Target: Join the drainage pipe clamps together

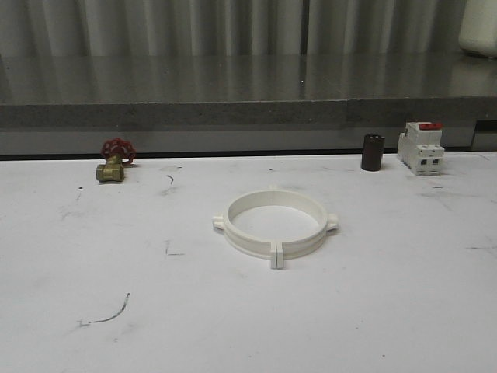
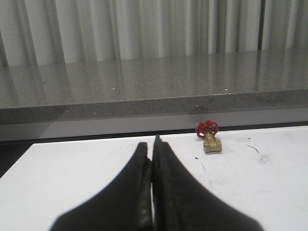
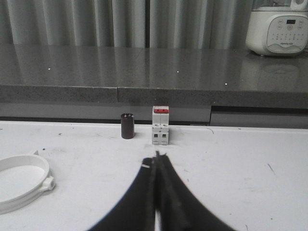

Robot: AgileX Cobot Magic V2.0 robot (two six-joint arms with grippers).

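The two white drainage pipe clamps [image 1: 276, 223] lie flat in the middle of the white table, joined as one ring with end tabs meeting at the front and lugs on both sides. Part of that ring [image 3: 21, 180] also appears in the right wrist view, off to the side of the fingers. My left gripper [image 2: 153, 147] is shut with nothing between its black fingers, hovering over bare table well short of the brass valve. My right gripper [image 3: 156, 158] is shut and empty too, pointing toward the breaker.
A brass valve with red handwheel [image 1: 114, 161] stands at the back left. A dark cylinder [image 1: 373, 152] and a white breaker with red top [image 1: 420, 147] stand at the back right. A grey stone ledge [image 1: 248, 97] runs behind the table; a white appliance [image 3: 279, 29] sits on it.
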